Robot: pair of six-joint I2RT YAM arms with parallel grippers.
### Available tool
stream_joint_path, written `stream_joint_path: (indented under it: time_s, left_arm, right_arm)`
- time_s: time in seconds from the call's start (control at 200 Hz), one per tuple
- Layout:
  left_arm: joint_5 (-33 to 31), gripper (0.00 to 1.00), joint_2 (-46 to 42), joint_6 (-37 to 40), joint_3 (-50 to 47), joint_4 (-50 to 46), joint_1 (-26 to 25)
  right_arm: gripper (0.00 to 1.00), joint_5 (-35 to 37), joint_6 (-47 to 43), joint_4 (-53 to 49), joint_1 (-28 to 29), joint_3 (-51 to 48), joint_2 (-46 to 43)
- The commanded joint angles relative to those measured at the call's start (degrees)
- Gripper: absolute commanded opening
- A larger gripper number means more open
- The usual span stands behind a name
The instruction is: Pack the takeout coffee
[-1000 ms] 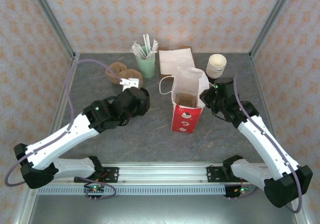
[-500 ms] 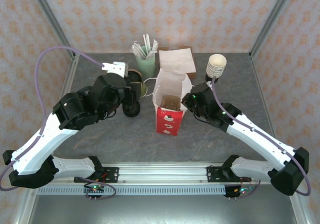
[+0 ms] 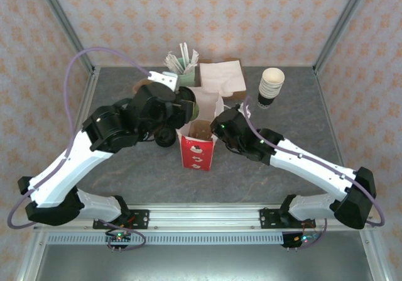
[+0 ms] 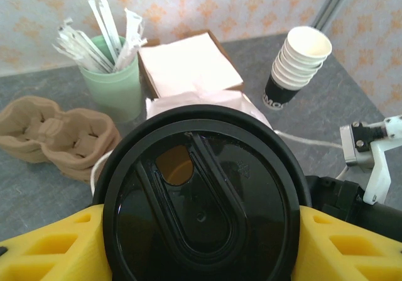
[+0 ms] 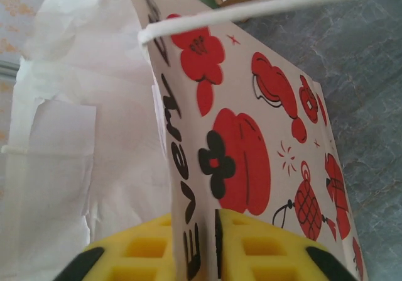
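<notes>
Where left claw (image 4: 201, 246) clamps, takeout coffee (image 4: 201, 193) sits

The paper bag (image 5: 251, 136) reads "Every", the rest hidden.

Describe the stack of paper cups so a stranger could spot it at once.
Start at the red-and-white bag standing mid-table; behind it, at the far edge, lies a box of napkins. Right of that box stands the stack of cups: cream, lidless, nested, the bottom one black-sided, unlike the green cup of wrapped straws on the box's left.
</notes>
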Motion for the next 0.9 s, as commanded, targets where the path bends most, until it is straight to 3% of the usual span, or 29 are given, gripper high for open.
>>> stream_joint_path:
  time_s: [0.0,0.145,0.335,0.545,0.711,0.896]
  left_arm:
    - [1.26,0.62,0.81,0.89,-0.26,2.72,-0.51]
    - [-0.19,0.62,1.8,0.68,-2.36,5.0,-0.48]
    - [-2.3,0.64,4.34,-1.47,-1.61,4.4,-0.38]
    - [-3.59,0.64,6.44,-2.75,-1.26,4.89,-0.27]
    - [-4.75,0.65,8.7,-3.81,-0.81,4.56,-0.05]
    - [-6.36,0.65,11.28,-5.77,-0.12,3.21,0.63]
  right_arm:
    - [0.31,1.85,0.08,-1.1,0.24,2.9,0.02]
    - [0.45,0.8,-2.73,-1.92,0.24,3.32,-1.29]
    - [0.49,2.33,-7.64,-3.91,-0.15,3.2,-5.76]
    - [0.5,-0.05,-14.98,-7.53,-5.9,5.58,-11.22]
    - [0.5,-5.87,-24.07,-10.08,-12.68,10.12,-11.3]
    - [0.47,-20.69,-29.06,-9.75,-22.67,12.54,-8.17]
